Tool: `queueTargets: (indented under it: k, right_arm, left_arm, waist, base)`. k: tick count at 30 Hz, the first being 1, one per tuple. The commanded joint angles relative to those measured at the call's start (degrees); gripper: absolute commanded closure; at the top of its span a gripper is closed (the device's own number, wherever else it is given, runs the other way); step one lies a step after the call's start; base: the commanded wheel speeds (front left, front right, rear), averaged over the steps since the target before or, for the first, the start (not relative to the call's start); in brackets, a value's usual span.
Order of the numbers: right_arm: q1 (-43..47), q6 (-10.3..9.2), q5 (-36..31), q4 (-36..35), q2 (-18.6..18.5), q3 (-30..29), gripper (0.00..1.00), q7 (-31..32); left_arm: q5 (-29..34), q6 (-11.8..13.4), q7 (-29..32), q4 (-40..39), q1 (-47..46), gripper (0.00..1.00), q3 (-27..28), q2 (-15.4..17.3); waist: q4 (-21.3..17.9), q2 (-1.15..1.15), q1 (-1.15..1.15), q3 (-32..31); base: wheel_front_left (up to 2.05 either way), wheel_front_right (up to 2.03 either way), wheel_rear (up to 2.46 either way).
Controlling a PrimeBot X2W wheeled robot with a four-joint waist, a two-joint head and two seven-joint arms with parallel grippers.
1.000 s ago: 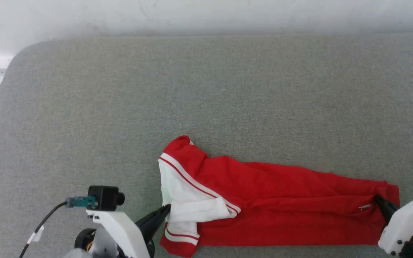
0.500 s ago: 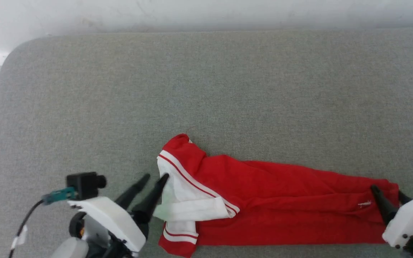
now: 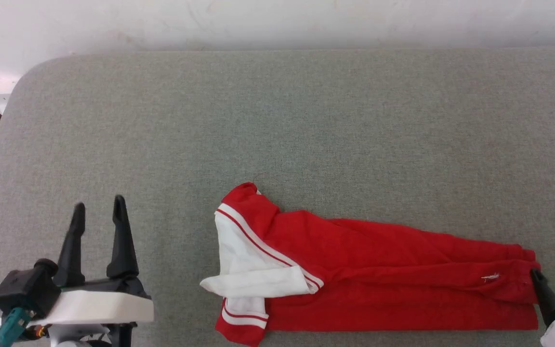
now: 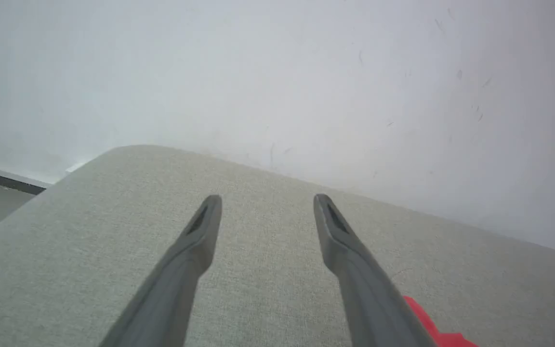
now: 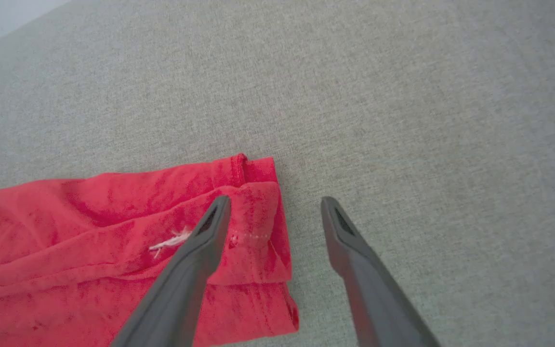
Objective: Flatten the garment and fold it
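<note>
Whereas both gripped garment second ago, left tool, right tool now gape wide, empty.

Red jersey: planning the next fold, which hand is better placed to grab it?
Probably right: the right hand is open at the jersey's hem end, a finger over cloth; the left hand stands apart from the sleeves.

Head camera high, looking down on grey surface. Left wrist low, facing wall. Right wrist close over garment hem, shared with head view's lower right.
</note>
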Motion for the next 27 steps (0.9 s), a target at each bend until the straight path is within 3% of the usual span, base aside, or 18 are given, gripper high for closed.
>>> queueTargets:
  k: [1, 7, 15, 17, 27]
  right_arm:
    - [0.09, -0.04, -0.27, 1.12, 0.22, -0.13, 0.0, -0.35]
    - [-1.15, -0.04, -0.55, 5.91, 0.25, 0.75, 0.0, -0.84]
    - [-2.62, -0.04, 1.35, 10.9, 0.26, 3.62, 0.0, 1.4]
    - [-2.72, -0.04, 1.95, 12.07, 0.26, 3.33, 1.0, 2.09]
    - [-5.16, -0.04, 1.14, 12.95, 0.27, 0.0, 1.0, 1.24]
  left_arm:
    - [4.15, 0.06, -0.3, -1.81, 0.69, 0.0, 1.92, -1.92]
    - [15.65, -1.94, -0.32, -4.51, 3.12, 0.0, 5.99, -6.73]
    - [19.35, -6.22, -0.33, -4.08, 4.17, 0.0, 9.33, -10.87]
    - [19.89, -7.16, -0.33, -3.73, 4.11, 0.0, 9.83, -11.58]
    - [23.12, -9.69, -0.33, -2.72, 4.02, 0.0, 11.82, -13.07]
  waist:
    - [0.14, 0.0, 0.0, 0.3]
    - [0.63, 0.0, 0.0, 0.96]
    - [1.25, 0.0, 0.0, 1.51]
    - [1.36, 0.0, 0.0, 1.44]
    - [0.96, 0.0, 0.0, 1.41]
  base:
    - [0.0, 0.0, 0.0]
    - [0.0, 0.0, 0.0]
    - [0.0, 0.0, 0.0]
    - [0.0, 0.0, 0.0]
    - [0.0, 0.0, 0.0]
